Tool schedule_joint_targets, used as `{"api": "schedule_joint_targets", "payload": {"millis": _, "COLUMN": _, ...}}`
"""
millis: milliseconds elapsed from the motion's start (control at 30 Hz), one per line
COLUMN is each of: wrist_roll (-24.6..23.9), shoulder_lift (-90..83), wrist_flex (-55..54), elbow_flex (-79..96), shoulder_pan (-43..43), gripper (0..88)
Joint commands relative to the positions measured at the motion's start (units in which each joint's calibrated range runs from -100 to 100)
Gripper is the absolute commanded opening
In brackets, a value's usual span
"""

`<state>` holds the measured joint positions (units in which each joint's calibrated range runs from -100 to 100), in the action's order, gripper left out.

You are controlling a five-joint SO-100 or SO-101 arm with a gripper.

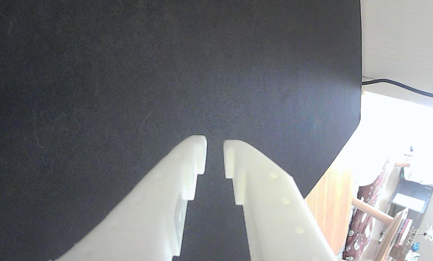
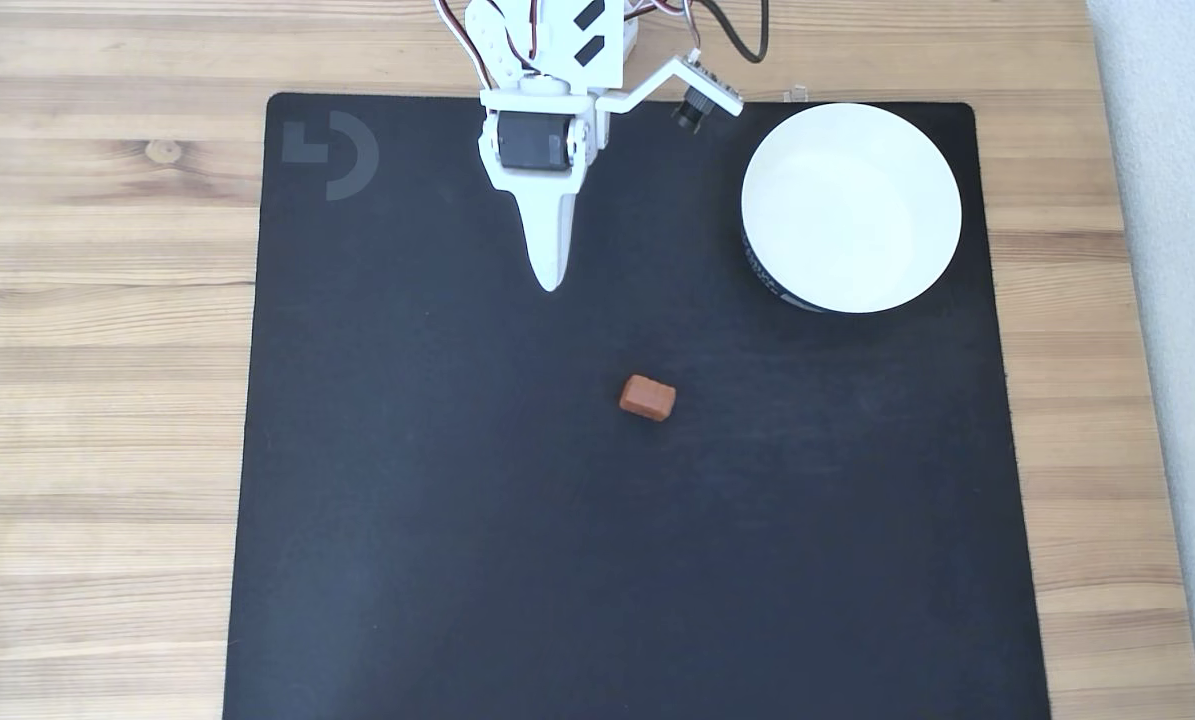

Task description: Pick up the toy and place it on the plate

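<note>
While my pincer (image 2: pixel 551 283) hangs nearly clenched and empty, I see the toy (image 2: pixel 647 397) below-right of it in the fixed view, long axis roughly crosswise.

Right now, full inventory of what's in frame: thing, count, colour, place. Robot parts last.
toy: 1, reddish-brown, lying on the mat near its middle in the fixed view, apart from the dish and the gripper.
plate: 1, glossy white with a dark lettered band on its outer side, on the mat's upper right corner, nothing in it.
mat: 1, black with a grey logo at its upper left, covering most of the table.
table: 1, light wood grain, showing around the mat.
cable: 1, black, beyond the mat's edge in the wrist view.
gripper: 1, white, above bare mat, jaws nearly closed with a narrow gap, holding nothing.
</note>
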<state>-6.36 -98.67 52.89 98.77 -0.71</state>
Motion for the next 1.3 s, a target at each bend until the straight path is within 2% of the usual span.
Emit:
{"api": "schedule_joint_targets", "payload": {"millis": 0, "wrist_roll": -0.11, "shoulder_lift": -0.58, "wrist_flex": 0.37, "elbow_flex": 0.69, "shoulder_pan": -0.25, "gripper": 2.6}}
{"api": "schedule_joint_targets", "payload": {"millis": 1267, "wrist_roll": -0.11, "shoulder_lift": -0.67, "wrist_flex": 0.62, "elbow_flex": 0.69, "shoulder_pan": -0.59, "gripper": 2.6}}
